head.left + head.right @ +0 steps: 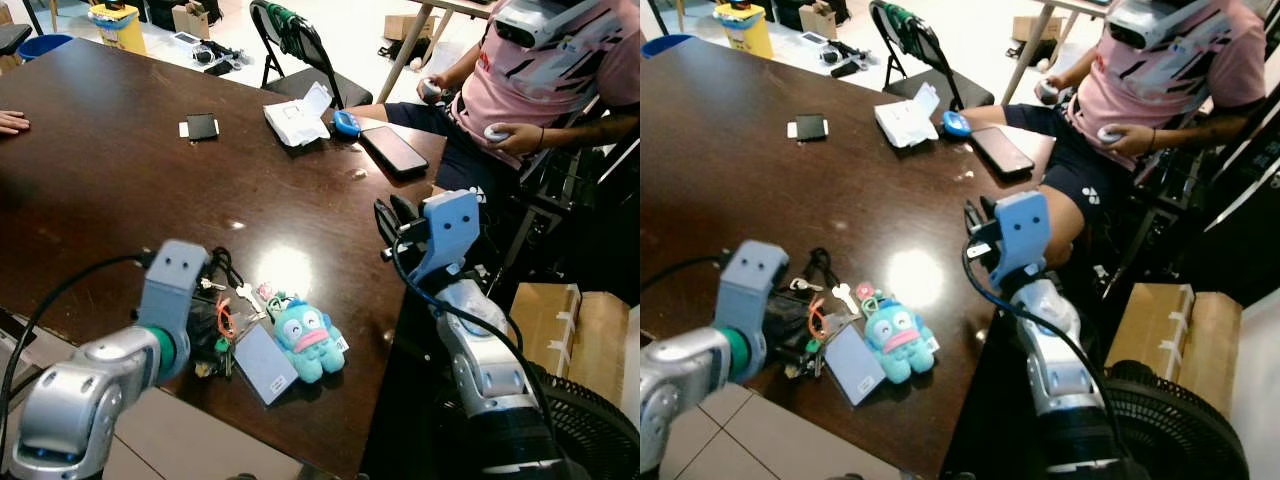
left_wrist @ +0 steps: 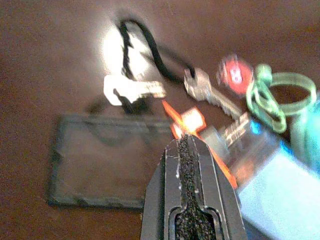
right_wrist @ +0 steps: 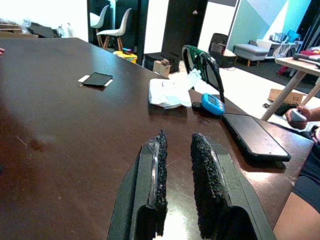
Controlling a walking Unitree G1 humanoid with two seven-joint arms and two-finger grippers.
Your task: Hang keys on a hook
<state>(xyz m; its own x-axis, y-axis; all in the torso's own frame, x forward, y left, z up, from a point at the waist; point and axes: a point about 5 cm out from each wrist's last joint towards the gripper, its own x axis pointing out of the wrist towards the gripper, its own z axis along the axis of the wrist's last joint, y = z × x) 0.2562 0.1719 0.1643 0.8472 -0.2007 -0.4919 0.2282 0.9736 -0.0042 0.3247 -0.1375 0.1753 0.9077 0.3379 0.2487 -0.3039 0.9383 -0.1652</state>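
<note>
Closing our clenched left hand [image 2: 187, 145] properly on the orange-tagged bunch of silver keys [image 1: 228, 318] near the dark brown wooden table's [image 1: 110, 180] near edge, we should pinch the ring, while our right hand [image 3: 176, 165] waits slightly parted.

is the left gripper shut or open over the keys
Shut: in the left wrist view the left gripper's black fingers meet with no gap, tips above the silver keys with orange tag on the dark wooden table.

Open tabletop: wide bare stretch of dark table [image 1: 110, 170] across left and centre of frame.
Near edge, lower centre: keys [image 1: 225, 300], card holder [image 1: 263, 362], blue plush [image 1: 308, 340] clustered, touching.
Far edge clutter: phone [image 1: 393, 150], white packet [image 1: 295, 120].
Right side: seated person [image 1: 530, 90], cardboard box [image 1: 570, 320].
</note>
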